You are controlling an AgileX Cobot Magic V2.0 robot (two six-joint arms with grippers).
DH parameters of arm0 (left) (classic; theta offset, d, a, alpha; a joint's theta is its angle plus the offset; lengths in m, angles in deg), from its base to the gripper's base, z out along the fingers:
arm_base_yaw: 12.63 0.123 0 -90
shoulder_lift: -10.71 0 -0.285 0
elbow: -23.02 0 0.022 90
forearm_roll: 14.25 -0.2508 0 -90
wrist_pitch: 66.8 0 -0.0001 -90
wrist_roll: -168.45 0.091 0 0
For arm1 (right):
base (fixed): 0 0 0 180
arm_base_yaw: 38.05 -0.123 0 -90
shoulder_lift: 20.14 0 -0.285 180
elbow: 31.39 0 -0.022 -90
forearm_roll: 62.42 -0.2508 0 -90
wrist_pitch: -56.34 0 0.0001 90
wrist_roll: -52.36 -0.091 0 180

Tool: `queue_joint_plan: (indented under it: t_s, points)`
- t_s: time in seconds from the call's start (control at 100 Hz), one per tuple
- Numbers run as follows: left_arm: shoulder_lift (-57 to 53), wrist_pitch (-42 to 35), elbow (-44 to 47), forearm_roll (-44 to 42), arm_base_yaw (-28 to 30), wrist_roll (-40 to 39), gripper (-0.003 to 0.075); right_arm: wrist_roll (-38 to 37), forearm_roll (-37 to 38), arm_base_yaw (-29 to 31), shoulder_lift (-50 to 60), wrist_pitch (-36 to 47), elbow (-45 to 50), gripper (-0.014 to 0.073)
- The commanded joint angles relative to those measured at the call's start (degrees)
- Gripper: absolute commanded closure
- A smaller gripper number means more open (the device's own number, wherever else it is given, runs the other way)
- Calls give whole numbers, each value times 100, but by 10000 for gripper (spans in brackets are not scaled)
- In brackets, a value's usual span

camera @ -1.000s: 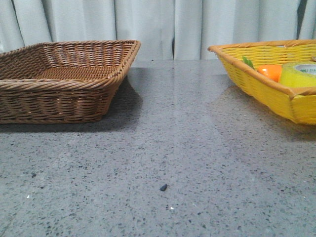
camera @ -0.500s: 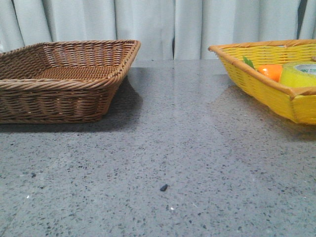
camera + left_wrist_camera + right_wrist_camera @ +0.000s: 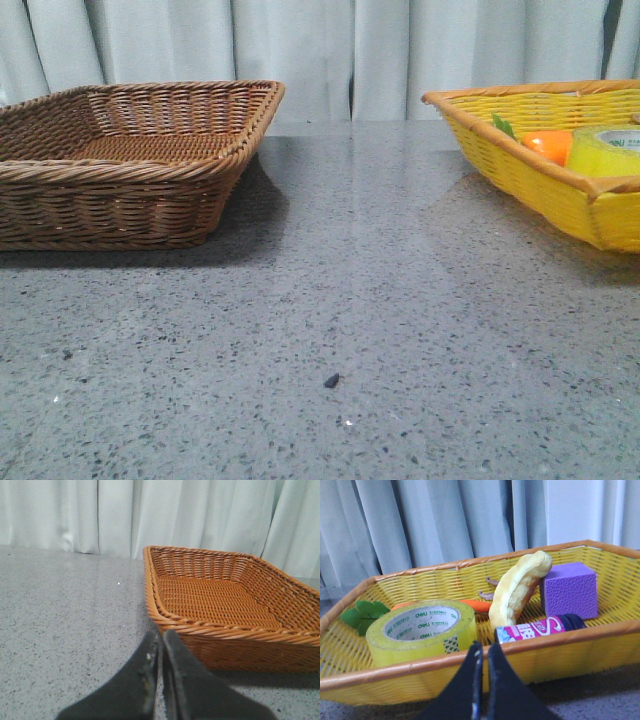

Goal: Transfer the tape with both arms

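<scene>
The tape (image 3: pixel 420 630), a wide yellow roll with a white core and green lettering, lies flat in the yellow wicker basket (image 3: pixel 600 645); in the front view it (image 3: pixel 608 150) shows at the far right inside that basket (image 3: pixel 530 170). My right gripper (image 3: pixel 483 647) is shut and empty, just outside the basket's near rim, beside the tape. My left gripper (image 3: pixel 161 636) is shut and empty, low over the table by the corner of the brown wicker basket (image 3: pixel 225 600). Neither gripper shows in the front view.
The brown basket (image 3: pixel 130 160) stands at the left of the grey speckled table (image 3: pixel 340 300). The yellow basket also holds an orange carrot (image 3: pixel 472 604), a banana (image 3: pixel 517 587), a purple block (image 3: pixel 570 590) and a pink-labelled bottle (image 3: pixel 540 629). A curtain hangs behind.
In the front view the yellow basket and the tape in it are where they were; nothing has visibly moved.
</scene>
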Motion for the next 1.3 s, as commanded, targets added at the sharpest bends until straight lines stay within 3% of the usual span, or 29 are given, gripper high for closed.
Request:
queue_joint_plan:
  t_s: [0.0,0.37,0.59,0.69,0.86,0.93,1.29]
  points:
    - [89,-411,-351,48,-3,-60,741,-17,-2,7,-125,321,-331,668]
    - [973,-380,-1109,48,-3,-60,741,-17,-2,7,-1291,-345,-1416,668]
    - [1581,-356,-1536,48,-3,-60,741,-17,-2,-1,-2514,-1604,-2625,659]
    - [1807,-356,-1651,48,-3,-60,741,77,-2,-58,-3196,-2124,-3257,589]
    - [1995,-419,-1716,48,-3,-60,741,310,-11,-535,-4184,-2826,-4356,328]
    - [2004,-432,-1716,48,-3,-60,741,310,-11,-814,-4596,-3120,-4808,260]
    - [2004,-432,-1716,48,-3,-60,741,310,-11,-2021,-7091,-5005,-6877,242]
